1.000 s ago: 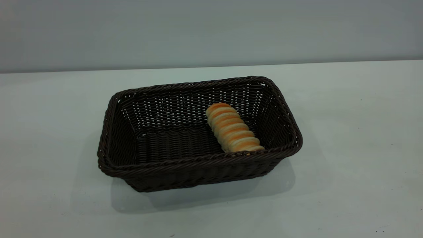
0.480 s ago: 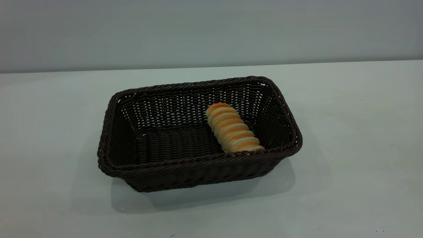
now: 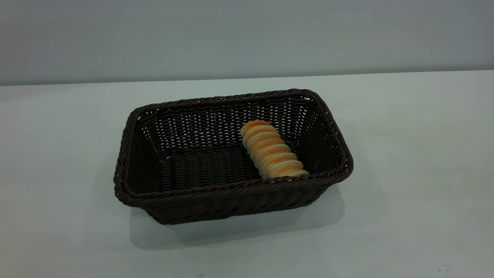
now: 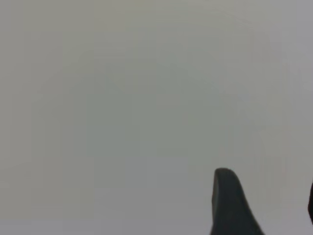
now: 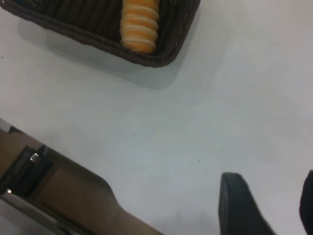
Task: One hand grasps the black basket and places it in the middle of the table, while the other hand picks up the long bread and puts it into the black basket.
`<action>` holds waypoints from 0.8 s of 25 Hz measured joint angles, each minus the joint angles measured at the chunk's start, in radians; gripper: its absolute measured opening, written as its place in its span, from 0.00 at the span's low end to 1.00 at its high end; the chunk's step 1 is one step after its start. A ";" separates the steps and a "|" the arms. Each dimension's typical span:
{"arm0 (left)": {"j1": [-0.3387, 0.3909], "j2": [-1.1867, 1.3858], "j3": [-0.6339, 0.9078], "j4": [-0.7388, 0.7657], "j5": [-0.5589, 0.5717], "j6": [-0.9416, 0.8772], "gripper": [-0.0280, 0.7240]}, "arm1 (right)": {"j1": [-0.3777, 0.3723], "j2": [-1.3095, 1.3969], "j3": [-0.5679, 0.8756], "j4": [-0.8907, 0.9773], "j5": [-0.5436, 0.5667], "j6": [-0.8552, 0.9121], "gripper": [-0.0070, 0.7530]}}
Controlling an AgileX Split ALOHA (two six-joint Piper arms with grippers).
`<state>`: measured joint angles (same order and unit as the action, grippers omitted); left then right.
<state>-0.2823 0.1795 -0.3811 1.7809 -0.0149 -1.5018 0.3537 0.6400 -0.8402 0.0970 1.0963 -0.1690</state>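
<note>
The black basket (image 3: 231,193) stands in the middle of the table (image 3: 405,173). The long bread (image 3: 272,151) lies inside it, toward its right end, leaning on the near wall. Neither arm shows in the exterior view. In the right wrist view the basket (image 5: 168,44) and the bread (image 5: 140,24) lie far off, and my right gripper (image 5: 266,188) is open and empty over bare table. In the left wrist view my left gripper (image 4: 266,183) is open and empty over a plain pale surface, with no task thing in sight.
The table's edge (image 5: 93,171) and something brown and black beyond it show in the right wrist view. A grey wall (image 3: 247,34) runs behind the table. Bare tabletop lies on all sides of the basket.
</note>
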 joint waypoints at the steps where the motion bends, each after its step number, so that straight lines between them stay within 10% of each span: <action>1: 0.000 0.000 0.000 -0.001 0.061 0.088 0.63 | 0.000 0.000 0.000 0.000 -0.002 0.000 0.39; 10: 0.000 -0.008 -0.019 -0.401 0.751 0.385 0.63 | 0.000 0.000 0.060 0.021 -0.089 -0.001 0.39; 15: 0.000 -0.026 -0.075 -0.951 0.745 0.493 0.63 | 0.000 0.007 0.171 0.040 -0.122 -0.001 0.39; 20: 0.000 -0.025 -0.079 -1.528 0.780 0.966 0.63 | 0.000 -0.040 0.253 0.048 -0.124 -0.012 0.39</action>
<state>-0.2823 0.1540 -0.4602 0.2526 0.7654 -0.5356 0.3537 0.5999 -0.5868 0.1450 0.9725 -0.1814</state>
